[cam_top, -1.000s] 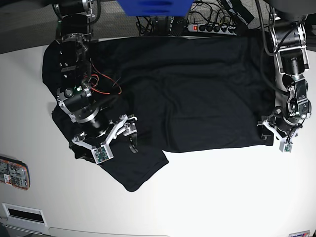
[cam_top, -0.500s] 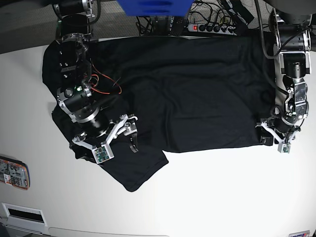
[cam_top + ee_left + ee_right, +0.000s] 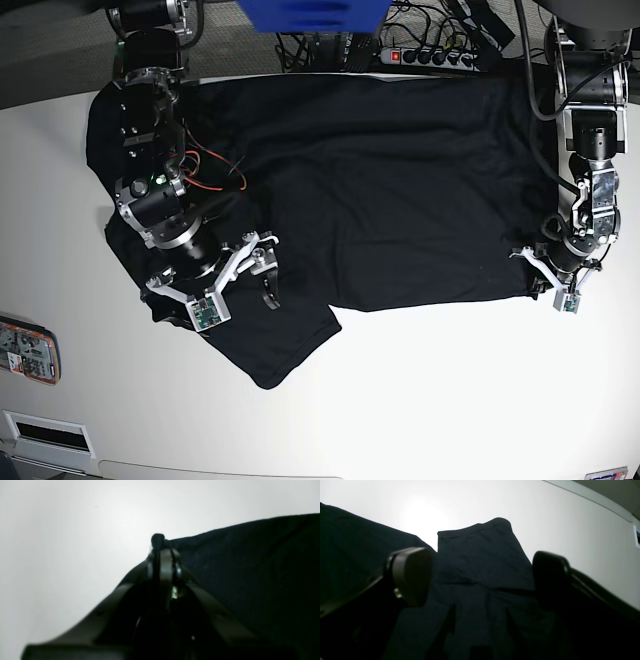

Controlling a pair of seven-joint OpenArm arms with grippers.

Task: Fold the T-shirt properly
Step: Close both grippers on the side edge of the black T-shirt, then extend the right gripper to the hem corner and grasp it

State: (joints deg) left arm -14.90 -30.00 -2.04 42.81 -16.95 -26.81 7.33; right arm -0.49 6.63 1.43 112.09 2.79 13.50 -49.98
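- The T-shirt lies spread on the white table, filling most of the upper half of the base view; its far edge runs along the table's back edge, and its near hem runs across the middle of the table; one sleeve sticks out toward the near side on that view's left.
- The right gripper sits over the cloth near that sleeve; its fingers stand well apart; in the right wrist view both dark pads show with wide cloth between them and nothing held; the sleeve lies flat ahead of them on the table.
- The left gripper is low at the hem corner of the T-shirt on the base view's right; in the left wrist view its fingers are drawn together into one narrow line, with the dark cloth rising right up to their tip; I cannot tell from this blurred view whether cloth is pinched between them.
- Red wires loop along the right arm above the cloth; a power strip lies beyond the table's back edge; a small flat device rests near the table's left rim in the base view.
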